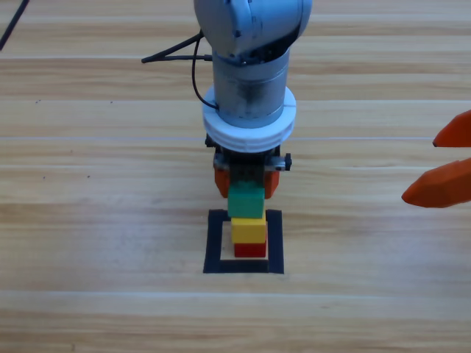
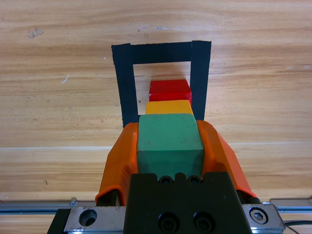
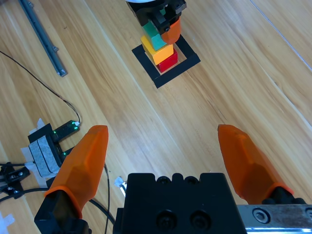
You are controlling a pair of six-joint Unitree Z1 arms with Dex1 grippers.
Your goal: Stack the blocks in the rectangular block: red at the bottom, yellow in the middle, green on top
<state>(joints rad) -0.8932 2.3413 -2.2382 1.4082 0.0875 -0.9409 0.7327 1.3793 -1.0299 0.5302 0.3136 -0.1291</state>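
Left gripper [image 2: 169, 146] clamps green cube [image 2: 169, 138] — atop yellow [image 2: 168, 107], red [image 2: 169, 89].

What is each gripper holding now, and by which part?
The left gripper holds the small teal-green cube by its two opposite side faces. The right gripper is open and holds nothing.

Three stacked blocks [image 1: 249, 224] inside the rectangular outline [image 1: 243, 242] — centred.

Right gripper [image 3: 163, 151] jaws spread wide; far off, left gripper [image 3: 163, 27] (closed) on green [image 3: 152, 36].
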